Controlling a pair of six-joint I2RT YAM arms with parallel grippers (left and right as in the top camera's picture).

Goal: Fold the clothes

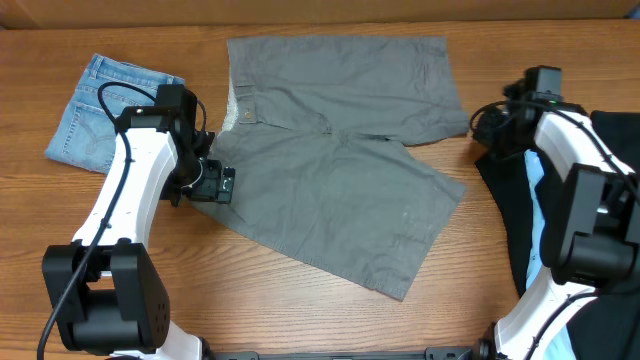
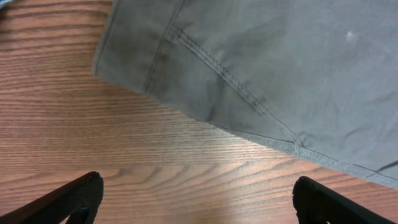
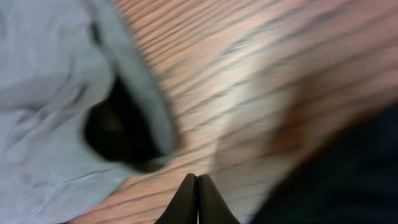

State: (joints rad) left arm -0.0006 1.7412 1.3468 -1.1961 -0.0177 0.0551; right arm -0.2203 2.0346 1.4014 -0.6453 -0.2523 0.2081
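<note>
Grey shorts (image 1: 340, 165) lie spread flat in the middle of the table, one leg pointing to the back right, the other to the front right. My left gripper (image 1: 205, 180) is open and empty over bare wood beside the shorts' waistband corner (image 2: 155, 56). My right gripper (image 1: 500, 112) is shut on nothing, just right of the upper leg's hem (image 3: 93, 112). Folded light-blue denim shorts (image 1: 100, 110) lie at the far left. Black garments (image 1: 600, 200) lie under my right arm at the right edge.
A pale blue cloth (image 1: 536, 205) lies on the black pile. The wooden table (image 1: 300, 300) shows bare wood in front of the shorts. A cardboard wall (image 1: 320, 10) runs along the back.
</note>
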